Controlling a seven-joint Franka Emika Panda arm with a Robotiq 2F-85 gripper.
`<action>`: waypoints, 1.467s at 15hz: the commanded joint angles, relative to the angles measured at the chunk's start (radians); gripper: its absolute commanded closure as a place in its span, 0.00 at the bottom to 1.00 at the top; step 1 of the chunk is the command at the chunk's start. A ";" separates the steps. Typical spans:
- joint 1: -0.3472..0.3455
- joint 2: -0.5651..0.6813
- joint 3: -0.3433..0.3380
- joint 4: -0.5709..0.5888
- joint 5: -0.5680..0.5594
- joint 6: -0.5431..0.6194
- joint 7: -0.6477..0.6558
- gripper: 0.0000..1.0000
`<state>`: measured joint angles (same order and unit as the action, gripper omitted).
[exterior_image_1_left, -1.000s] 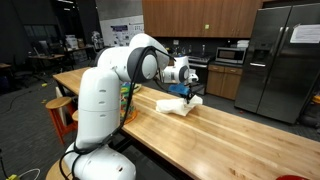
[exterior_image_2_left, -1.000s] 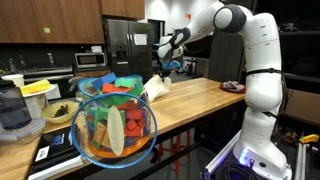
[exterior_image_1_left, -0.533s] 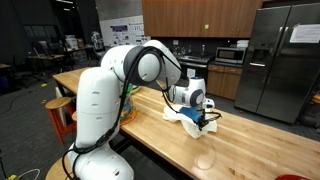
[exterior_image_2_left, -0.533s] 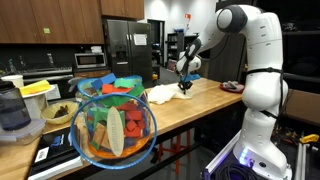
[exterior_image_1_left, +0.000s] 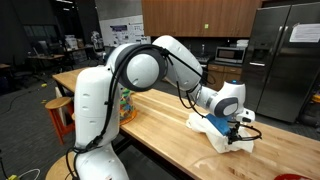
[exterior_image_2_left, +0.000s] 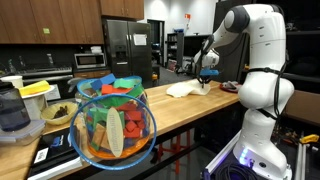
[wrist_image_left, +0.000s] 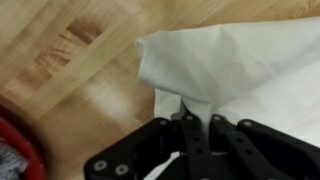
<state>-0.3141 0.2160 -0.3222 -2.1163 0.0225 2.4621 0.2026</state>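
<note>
My gripper (exterior_image_1_left: 238, 130) is shut on a white cloth (exterior_image_1_left: 212, 129) and holds a fold of it low over the long wooden table (exterior_image_1_left: 160, 125). In the wrist view the two black fingers (wrist_image_left: 197, 118) pinch a pulled-up fold of the cloth (wrist_image_left: 230, 60), which spreads over the wood to the right. In an exterior view the gripper (exterior_image_2_left: 203, 76) stands at the right end of the cloth (exterior_image_2_left: 183, 89), which lies stretched along the table (exterior_image_2_left: 150, 112).
A bowl of coloured toys (exterior_image_2_left: 113, 120) fills the foreground of an exterior view, with a yellow bowl (exterior_image_2_left: 36, 89) behind it. A dark object (exterior_image_2_left: 229, 86) lies on the table near the robot base. A steel fridge (exterior_image_1_left: 280, 60) and cabinets stand beyond the table. A stool (exterior_image_1_left: 58, 108) stands by the table.
My gripper has dragged the white cloth along the table, away from the bowl of coloured toys to well further down the tabletop. It has stayed shut on the cloth throughout.
</note>
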 joint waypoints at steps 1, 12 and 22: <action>0.002 0.034 0.014 0.145 0.046 -0.086 0.009 0.99; 0.275 -0.043 0.164 0.039 -0.193 -0.028 0.124 0.99; 0.378 -0.077 0.243 -0.253 -0.358 0.097 0.136 0.99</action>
<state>0.1193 0.1823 -0.0335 -2.2664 -0.3056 2.5099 0.3622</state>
